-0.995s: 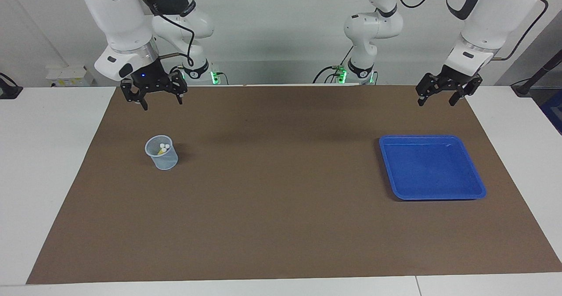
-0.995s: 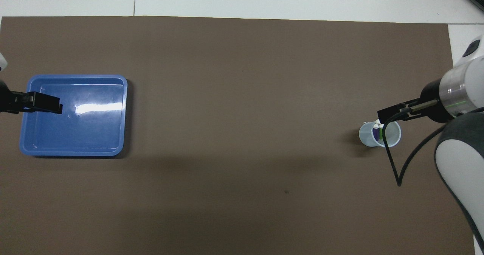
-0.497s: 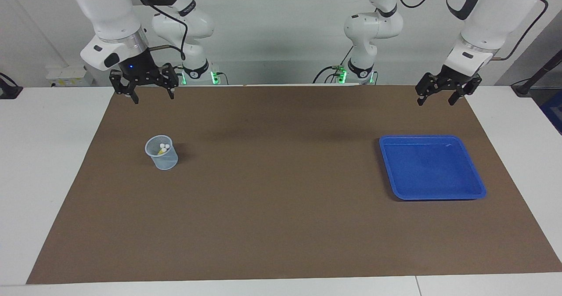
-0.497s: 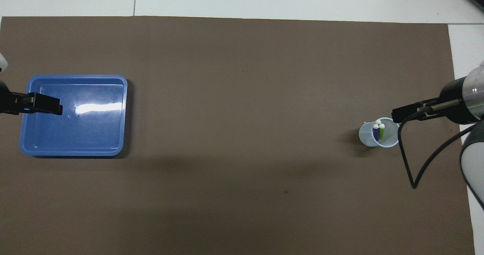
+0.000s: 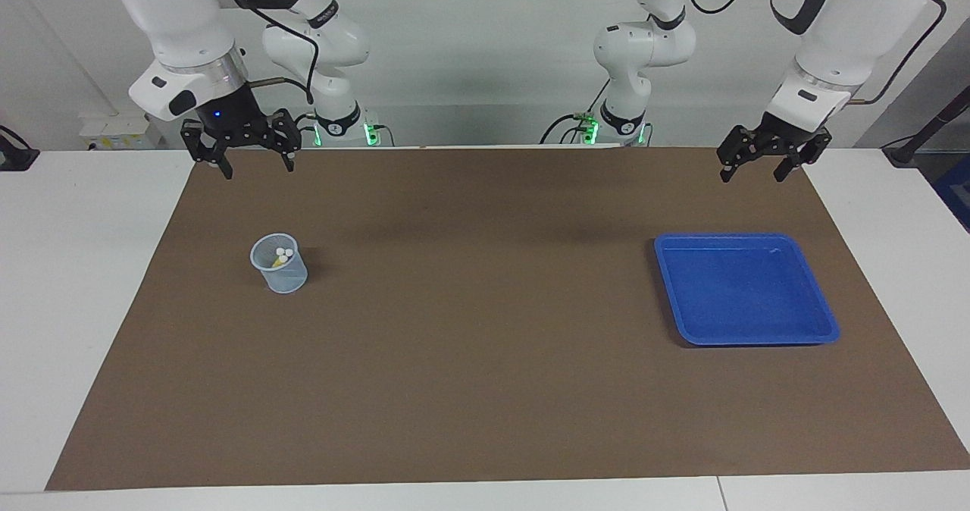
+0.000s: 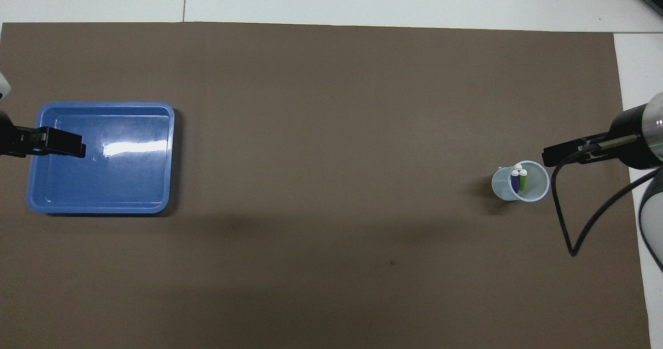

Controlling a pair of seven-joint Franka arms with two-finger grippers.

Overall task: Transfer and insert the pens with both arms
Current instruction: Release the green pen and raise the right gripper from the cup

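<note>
A clear plastic cup (image 5: 279, 263) (image 6: 520, 182) stands on the brown mat toward the right arm's end. The pens (image 5: 282, 254) stand upright in it, white caps up. The overhead view shows a purple pen (image 6: 514, 182) and a green pen (image 6: 523, 181), and yellow shows through the cup wall in the facing view. My right gripper (image 5: 258, 168) (image 6: 551, 156) hangs open and empty in the air over the mat's edge, apart from the cup. My left gripper (image 5: 752, 177) (image 6: 72, 144) waits open and empty over the blue tray at its own end.
A blue tray (image 5: 746, 289) (image 6: 119, 183) with nothing in it lies on the mat toward the left arm's end. The white bases of my two arms (image 5: 640, 48), with green lights, stand at the table's edge. A black cable (image 6: 564, 219) loops from the right wrist.
My right gripper has risen and drawn away from above the cup, toward its own end of the table. The left gripper, cup, pens and tray have stayed put.
</note>
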